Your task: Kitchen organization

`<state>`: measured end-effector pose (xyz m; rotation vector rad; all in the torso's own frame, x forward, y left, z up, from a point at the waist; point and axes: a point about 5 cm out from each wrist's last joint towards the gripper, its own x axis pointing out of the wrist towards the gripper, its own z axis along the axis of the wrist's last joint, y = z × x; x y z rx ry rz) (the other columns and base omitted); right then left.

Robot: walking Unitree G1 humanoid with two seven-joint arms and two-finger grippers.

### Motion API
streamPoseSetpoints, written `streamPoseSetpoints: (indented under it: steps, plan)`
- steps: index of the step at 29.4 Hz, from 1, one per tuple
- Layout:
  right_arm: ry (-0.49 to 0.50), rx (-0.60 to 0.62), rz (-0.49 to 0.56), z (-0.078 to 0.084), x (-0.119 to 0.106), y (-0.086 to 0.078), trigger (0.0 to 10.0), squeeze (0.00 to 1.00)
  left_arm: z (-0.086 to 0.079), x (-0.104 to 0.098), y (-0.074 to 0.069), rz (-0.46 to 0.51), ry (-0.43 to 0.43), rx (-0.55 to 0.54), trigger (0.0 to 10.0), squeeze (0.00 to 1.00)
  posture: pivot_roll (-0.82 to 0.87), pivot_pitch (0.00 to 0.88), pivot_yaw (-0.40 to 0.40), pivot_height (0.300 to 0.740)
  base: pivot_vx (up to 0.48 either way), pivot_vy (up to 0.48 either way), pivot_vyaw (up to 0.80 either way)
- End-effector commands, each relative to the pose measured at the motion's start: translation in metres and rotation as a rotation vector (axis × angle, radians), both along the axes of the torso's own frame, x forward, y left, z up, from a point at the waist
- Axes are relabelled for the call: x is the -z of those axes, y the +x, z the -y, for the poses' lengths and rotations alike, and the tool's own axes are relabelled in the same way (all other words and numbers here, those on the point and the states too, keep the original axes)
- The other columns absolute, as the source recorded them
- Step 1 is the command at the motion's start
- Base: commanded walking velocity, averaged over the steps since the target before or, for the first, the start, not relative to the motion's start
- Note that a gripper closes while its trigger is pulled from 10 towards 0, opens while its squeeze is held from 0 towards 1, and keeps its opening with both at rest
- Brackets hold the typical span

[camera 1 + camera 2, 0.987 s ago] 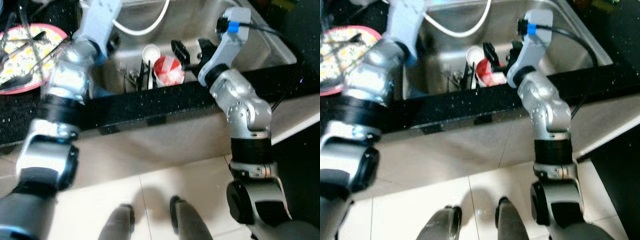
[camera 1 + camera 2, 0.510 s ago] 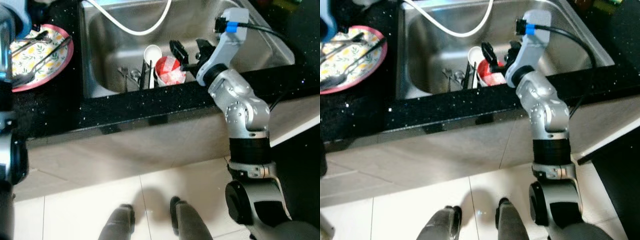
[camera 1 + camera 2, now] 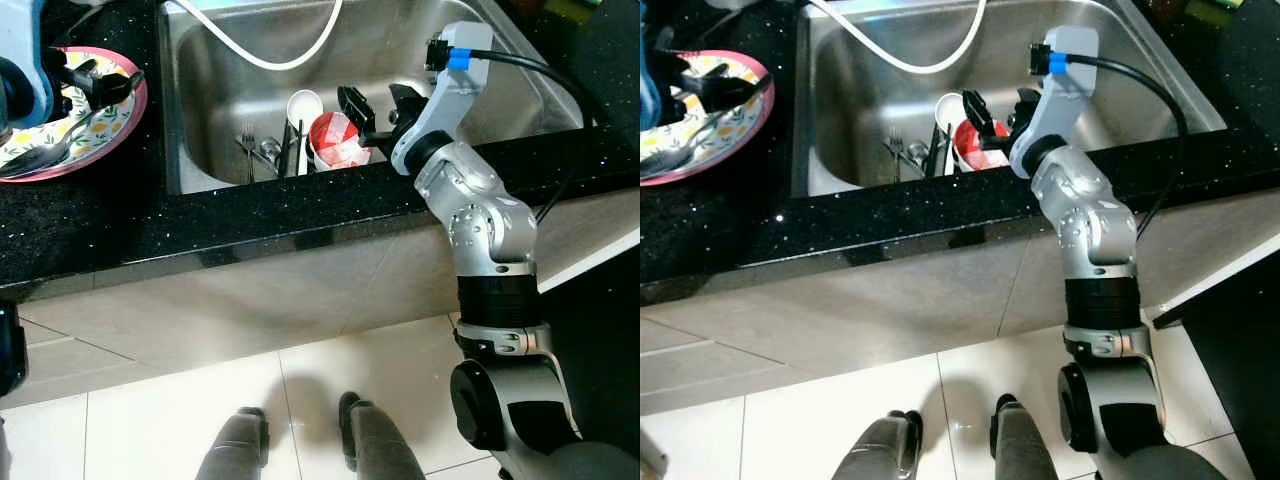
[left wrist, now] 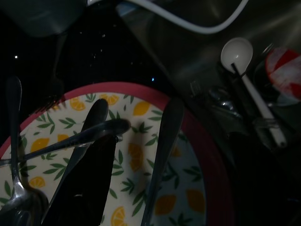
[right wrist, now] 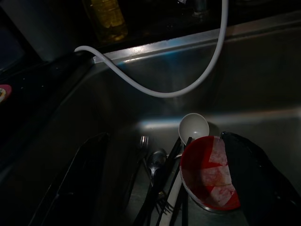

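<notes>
A pink-rimmed plate with a lemon pattern (image 3: pixel 40 150) lies on the black counter left of the sink, with a spoon (image 4: pixel 14 155) and other cutlery on it. My left gripper (image 3: pixel 92 78) hovers open just above the plate, its fingers (image 4: pixel 89 179) either side of a metal handle (image 4: pixel 80 137). In the steel sink (image 3: pixel 400 40) sit a red and white bowl (image 3: pixel 335 140), a white ladle (image 3: pixel 303 105) and several forks (image 3: pixel 250 145). My right gripper (image 3: pixel 378 100) hangs open over the bowl (image 5: pixel 207 174), one finger (image 5: pixel 256 179) beside its rim.
A white hose (image 3: pixel 290 55) curls across the back of the sink. A yellow bottle (image 5: pixel 104 19) stands behind the sink. The black counter edge (image 3: pixel 250 220) runs in front of me, and my feet (image 3: pixel 300 440) stand on pale floor tiles.
My left arm has swung away from the sink to the left and now holds its gripper over the plate. The right gripper has barely moved.
</notes>
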<state>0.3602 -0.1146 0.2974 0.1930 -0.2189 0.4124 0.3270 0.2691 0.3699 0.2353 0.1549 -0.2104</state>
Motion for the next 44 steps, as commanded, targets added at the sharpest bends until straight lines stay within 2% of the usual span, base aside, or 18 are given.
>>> streamPoseSetpoints:
  steps: [1, 4, 12, 13, 14, 15, 25, 32, 37, 40, 41, 42, 43, 44]
  plan:
    - [0.005, -0.012, 0.009, -0.002, -0.002, 0.0, 10.0, 0.0, -0.012, 0.002, -0.001, -0.039, -0.047, -0.033, 10.0, 0.0, 0.15, 0.257, -0.001, 0.74, 0.0, 0.0, 0.0]
    - [0.002, -0.004, 0.007, 0.001, -0.002, -0.001, 10.0, 0.0, -0.031, 0.017, 0.005, -0.129, -0.108, -0.107, 10.0, 0.0, 0.14, 0.261, 0.003, 0.74, 0.0, 0.0, 0.0]
    - [0.001, 0.004, 0.006, 0.003, -0.001, -0.001, 10.0, 0.0, -0.053, 0.043, 0.008, -0.215, -0.127, -0.208, 10.0, 0.0, 0.14, 0.262, 0.007, 0.74, 0.0, 0.0, 0.0]
    - [0.001, 0.005, 0.006, 0.003, -0.001, -0.001, 10.0, 0.0, -0.056, 0.047, 0.008, -0.231, -0.131, -0.216, 4.0, 0.0, 0.14, 0.262, 0.006, 0.74, 0.0, 0.0, 0.0]
    - [0.001, 0.006, 0.006, 0.004, -0.001, -0.001, 10.0, 0.0, -0.057, 0.05, 0.008, -0.241, -0.133, -0.22, 4.0, 0.0, 0.14, 0.262, 0.006, 0.74, 0.0, 0.0, 0.0]
    - [0.001, 0.006, 0.006, 0.004, -0.001, -0.001, 10.0, 0.0, -0.059, 0.052, 0.008, -0.25, -0.129, -0.221, 0.0, 0.0, 0.14, 0.262, 0.006, 0.74, 0.0, 0.0, 0.0]
    - [0.002, -0.001, 0.008, 0.002, -0.002, -0.001, 10.0, 0.0, -0.056, 0.051, 0.009, -0.242, -0.124, -0.179, 0.0, 0.0, 0.14, 0.261, 0.0, 0.74, 0.0, 0.0, 0.0]
    - [0.001, -0.004, 0.01, 0.002, -0.002, -0.001, 10.0, 0.0, -0.045, 0.04, 0.011, -0.19, -0.148, -0.112, 0.0, 0.0, 0.14, 0.259, -0.003, 0.74, 0.0, 0.0, 0.0]
    - [0.001, -0.006, 0.014, 0.001, -0.004, -0.001, 10.0, 0.0, -0.031, 0.02, 0.013, -0.109, -0.137, -0.055, 0.0, 0.0, 0.14, 0.253, -0.002, 0.74, 0.0, 0.0, 0.0]
    - [0.002, -0.005, 0.015, 0.001, -0.004, -0.001, 10.0, 0.0, -0.023, -0.001, 0.015, 0.041, -0.071, -0.075, 0.0, 0.0, 0.14, 0.253, -0.002, 0.74, 0.0, 0.0, 0.0]
    - [0.002, -0.006, 0.015, 0.001, -0.004, -0.001, 10.0, 0.0, -0.013, -0.012, 0.017, 0.129, -0.062, -0.053, 10.0, 0.0, 0.14, 0.25, -0.002, 0.74, 0.0, 0.0, 0.0]
    - [0.002, -0.006, 0.015, 0.001, -0.004, -0.001, 10.0, 0.0, -0.013, -0.012, 0.017, 0.129, -0.062, -0.053, 10.0, 0.0, 0.14, 0.25, -0.002, 0.74, 0.0, 0.0, 0.0]
    - [0.003, -0.009, 0.016, 0.0, -0.004, -0.001, 10.0, 0.0, 0.019, -0.028, 0.022, 0.25, -0.11, 0.045, 10.0, 0.0, 0.14, 0.242, -0.005, 0.74, 0.0, 0.0, 0.0]
    - [0.003, -0.009, 0.016, 0.0, -0.004, -0.001, 10.0, 0.0, 0.019, -0.028, 0.022, 0.25, -0.11, 0.045, 10.0, 0.0, 0.14, 0.242, -0.005, 0.74, 0.0, 0.0, 0.0]
